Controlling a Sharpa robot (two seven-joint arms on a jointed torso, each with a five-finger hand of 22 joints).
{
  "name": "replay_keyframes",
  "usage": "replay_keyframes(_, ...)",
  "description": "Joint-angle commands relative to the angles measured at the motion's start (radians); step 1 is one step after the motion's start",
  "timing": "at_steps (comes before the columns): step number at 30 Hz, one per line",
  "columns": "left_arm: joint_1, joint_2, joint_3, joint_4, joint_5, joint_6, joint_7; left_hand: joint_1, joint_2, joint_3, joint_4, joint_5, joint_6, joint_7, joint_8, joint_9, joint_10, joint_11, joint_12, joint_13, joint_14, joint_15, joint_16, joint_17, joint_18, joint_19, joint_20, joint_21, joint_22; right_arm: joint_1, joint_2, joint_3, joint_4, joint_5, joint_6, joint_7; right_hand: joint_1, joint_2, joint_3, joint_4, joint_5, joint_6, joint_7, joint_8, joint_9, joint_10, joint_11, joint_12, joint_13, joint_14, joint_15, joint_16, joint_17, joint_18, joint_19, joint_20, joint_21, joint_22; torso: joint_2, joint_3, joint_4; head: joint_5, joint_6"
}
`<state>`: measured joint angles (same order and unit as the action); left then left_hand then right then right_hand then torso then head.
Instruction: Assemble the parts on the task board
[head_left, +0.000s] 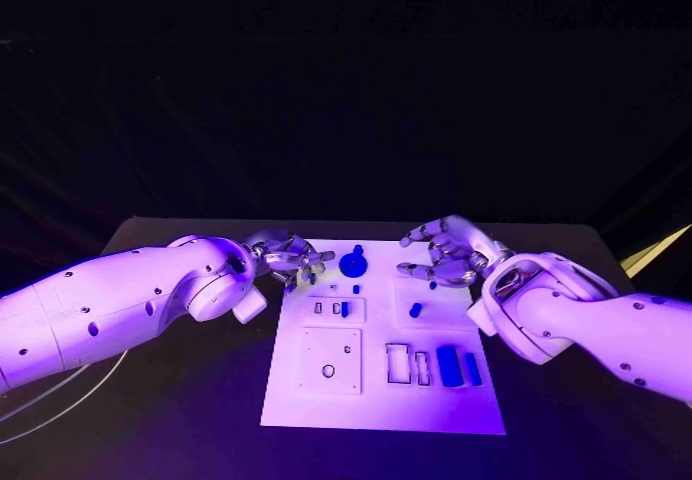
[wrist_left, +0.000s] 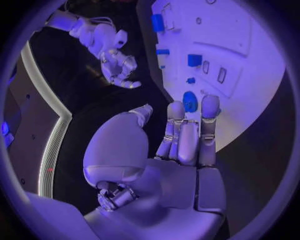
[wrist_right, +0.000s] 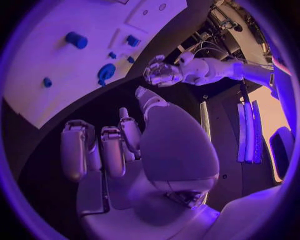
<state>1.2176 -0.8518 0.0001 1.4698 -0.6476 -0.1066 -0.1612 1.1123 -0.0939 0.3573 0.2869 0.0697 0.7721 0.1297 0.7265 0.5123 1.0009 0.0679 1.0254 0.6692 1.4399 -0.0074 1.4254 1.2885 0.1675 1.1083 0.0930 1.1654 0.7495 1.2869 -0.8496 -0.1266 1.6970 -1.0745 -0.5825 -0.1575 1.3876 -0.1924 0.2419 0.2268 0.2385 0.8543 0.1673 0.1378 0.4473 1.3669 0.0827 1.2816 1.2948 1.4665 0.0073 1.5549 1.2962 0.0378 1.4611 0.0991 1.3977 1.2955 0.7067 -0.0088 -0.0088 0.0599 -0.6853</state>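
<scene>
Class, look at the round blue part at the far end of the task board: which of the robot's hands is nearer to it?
The left hand: it hovers just beside the round blue part. The right hand hovers farther off, across the task board, near its opposite edge.

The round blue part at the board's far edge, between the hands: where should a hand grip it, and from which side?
Judging by its pose, grip the round blue part by the small knob at its far rim, from above. The left hand is beside it, so it seems best placed.
</scene>
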Motion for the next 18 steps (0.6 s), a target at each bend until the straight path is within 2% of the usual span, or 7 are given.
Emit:
replay_keyframes(1, 0.006, 0.019, 0.001, -0.004, -0.085, 0.062, -0.084, -0.027, -0.002, -0.064, 0.006, 0.010, -0.001, -0.017, 0.043, 0.035, 0.053, -0.026, 0.063, 0.068, 0.028, -0.010, 0.036, 0.046, -0.029, 0.059, -0.006, 0.050, 0.064, 0.020, -0.027, 0.001, 0.001, 0.058, 0.005, 0.010, 0.006, 0.001, -0.006, 0.017, 0.014, 0.005, 0.003, 0.001, -0.003, -0.037, 0.001, -0.005, 0.003, 0.089, 0.002, -0.012, 0.217, 0.006, 0.024, 0.013, -0.012, 0.162, -0.013, 0.0015, -0.0016, 0.000, -0.006)
replay_keyframes(4, 0.016, 0.047, 0.001, -0.015, -0.161, 0.124, -0.165, -0.029, 0.003, -0.073, 0.006, 0.010, 0.001, -0.026, 0.066, 0.057, 0.094, -0.034, 0.110, 0.129, 0.047, -0.017, 0.054, 0.081, -0.038, 0.085, -0.012, 0.085, 0.120, 0.038, -0.048, 0.002, -0.012, 0.096, 0.012, 0.014, 0.005, 0.001, -0.006, 0.018, 0.014, 0.006, 0.003, 0.002, -0.003, -0.038, 0.001, -0.006, 0.002, 0.089, 0.001, -0.012, 0.217, 0.006, 0.023, 0.013, -0.012, 0.162, -0.018, 0.0022, -0.0021, 0.001, -0.011)
replay_keyframes(11, 0.036, 0.112, -0.001, -0.046, -0.239, 0.206, -0.286, -0.039, 0.004, -0.083, 0.007, 0.008, -0.002, -0.029, 0.074, 0.068, 0.104, -0.037, 0.125, 0.146, 0.056, -0.020, 0.064, 0.099, -0.043, 0.099, -0.015, 0.105, 0.151, 0.050, -0.057, 0.003, -0.054, 0.132, 0.021, 0.013, 0.003, 0.001, -0.005, 0.020, 0.014, 0.007, 0.002, 0.002, -0.003, -0.037, 0.001, -0.006, 0.002, 0.089, 0.001, -0.012, 0.217, 0.006, 0.023, 0.013, -0.013, 0.162, -0.028, 0.0038, 0.0019, 0.006, -0.022)
replay_keyframes(14, 0.046, 0.139, -0.006, -0.062, -0.250, 0.226, -0.321, -0.053, 0.023, -0.088, 0.008, 0.009, -0.008, -0.029, 0.073, 0.073, 0.110, -0.038, 0.132, 0.154, 0.065, -0.023, 0.072, 0.117, -0.051, 0.126, -0.018, 0.130, 0.199, 0.051, -0.057, 0.003, -0.071, 0.136, 0.026, 0.012, 0.002, 0.001, -0.005, 0.021, 0.015, 0.007, 0.002, 0.003, -0.003, -0.038, 0.001, -0.006, 0.002, 0.089, 0.001, -0.012, 0.216, 0.007, 0.023, 0.013, -0.013, 0.161, -0.032, 0.0046, 0.0019, 0.007, -0.026)
replay_keyframes(18, 0.053, 0.166, -0.010, -0.075, -0.266, 0.245, -0.348, -0.054, 0.027, -0.092, 0.006, 0.008, -0.014, -0.029, 0.070, 0.075, 0.113, -0.039, 0.135, 0.158, 0.081, -0.024, 0.089, 0.154, -0.061, 0.163, -0.020, 0.160, 0.259, 0.052, -0.058, 0.003, -0.088, 0.139, 0.029, 0.009, 0.002, 0.001, -0.005, 0.022, 0.015, 0.007, 0.002, 0.003, -0.003, -0.038, 0.001, -0.007, 0.001, 0.088, 0.001, -0.012, 0.216, 0.007, 0.023, 0.013, -0.014, 0.161, -0.032, 0.0057, -0.0001, 0.006, -0.025)
